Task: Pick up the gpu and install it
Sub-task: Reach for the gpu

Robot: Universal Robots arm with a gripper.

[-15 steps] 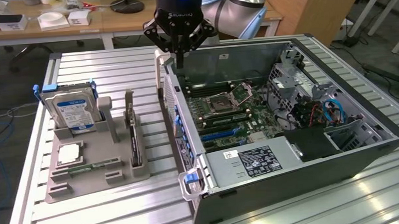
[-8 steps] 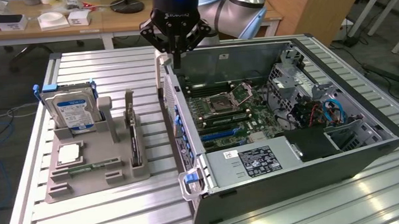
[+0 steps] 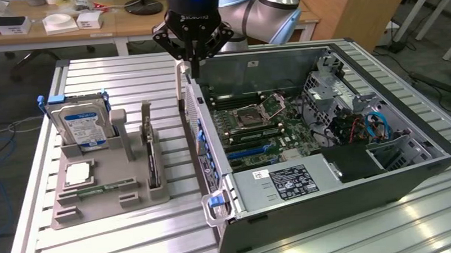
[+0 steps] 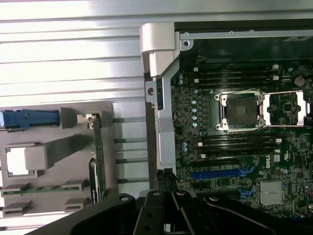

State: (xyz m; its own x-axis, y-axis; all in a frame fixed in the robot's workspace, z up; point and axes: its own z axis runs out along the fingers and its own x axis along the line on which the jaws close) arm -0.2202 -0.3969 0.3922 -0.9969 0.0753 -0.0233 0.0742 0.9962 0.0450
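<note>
The gripper hangs over the far end of the left side wall of the open computer case, as the exterior view shows it. Its fingers point straight down and are drawn fully together. Nothing is held between them. In the wrist view the gripper sits just above that same wall, beside the motherboard.

The gpu stands on edge in a slot of the grey fixture on the slatted table, to the exterior view's left of the case and apart from it. It appears in the wrist view as a slim strip along the fixture's case-side edge. It is well clear of the gripper.

On the same fixture:
- The hard drive, with a blue-and-white label and a blue carrier, stands upright at the far left corner.
- A processor chip lies flat nearer the camera.
- A narrow green memory stick lies flat along the near side.

Inside the case:
- The CPU socket stands open.
- A blue expansion slot lies unoccupied.
- The power supply occupies the near end.
</note>
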